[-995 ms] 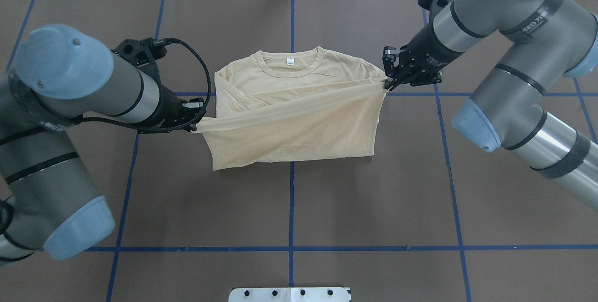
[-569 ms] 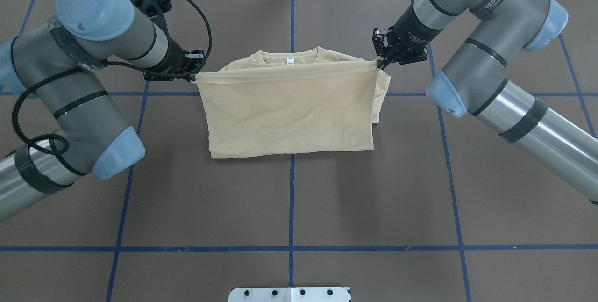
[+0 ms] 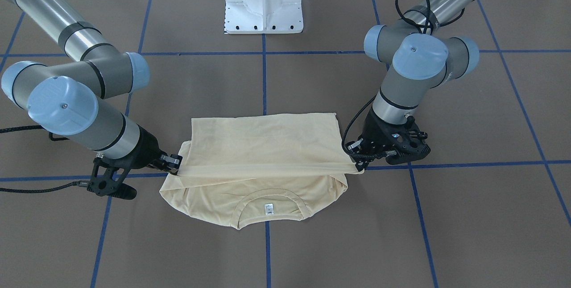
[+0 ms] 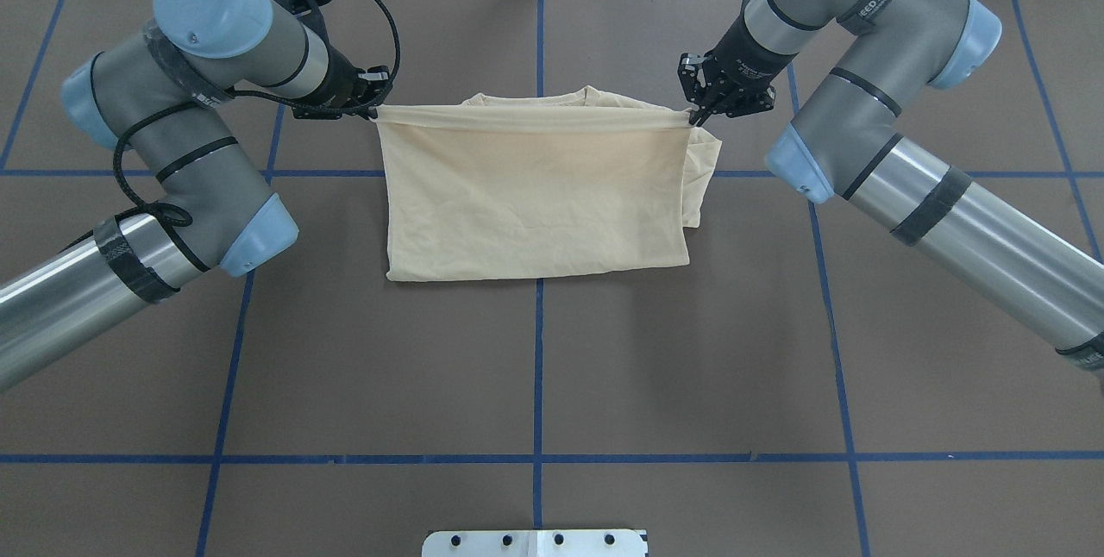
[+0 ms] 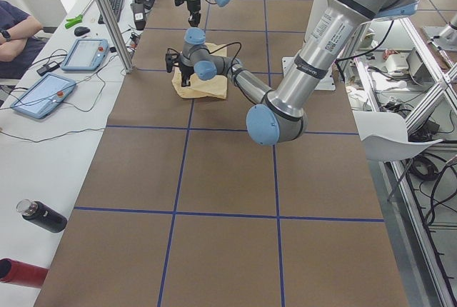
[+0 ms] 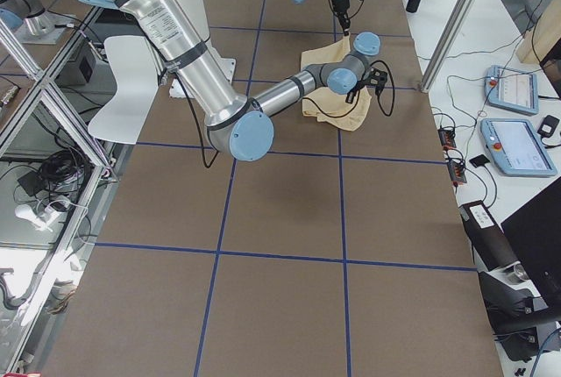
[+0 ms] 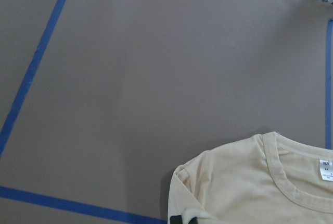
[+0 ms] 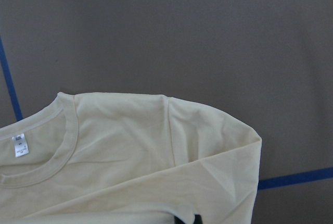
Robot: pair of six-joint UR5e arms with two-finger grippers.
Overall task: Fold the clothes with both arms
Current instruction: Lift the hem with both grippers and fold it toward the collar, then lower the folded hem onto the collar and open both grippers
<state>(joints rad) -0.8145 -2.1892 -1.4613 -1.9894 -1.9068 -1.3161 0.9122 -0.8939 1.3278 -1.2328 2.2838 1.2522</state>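
**A:** On the worktop (image 4: 535, 367), out from the pedestal (image 3: 264, 0), where does the shirt lie?

**B:** Straight out in front of the pedestal, across the centre tape line (image 4: 538, 350). The shirt (image 4: 535, 195) is doubled over. Its fold is on the side nearest the pedestal and its collar (image 3: 270, 199) on the side farthest from it.

**A:** And the claws?

**B:** Both are clenched on the shirt. The left claw (image 4: 373, 113) pinches one corner of the top layer's free edge, and the right claw (image 4: 694, 115) pinches the other corner. Each is just off its own side of the shirt, and both are farther from the pedestal than the fold is.

**A:** How does that edge run?

**B:** Taut and straight from claw to claw. In the front-facing view it seems to be held a little off the lower layer, with shadow under it.

**A:** Is the collar covered?

**B:** From overhead, nearly; only its rim shows beyond the edge. The front-facing view shows the whole collar and the white label (image 3: 269, 207) beyond the edge, away from the pedestal.

**A:** Are the layers even?

**B:** Not quite. On the right claw's side, some of the lower layer sticks out past the top layer.

**A:** And the wrist cameras?

**B:** Each looks down on collar, label and a shoulder, with bare brown worktop beyond.
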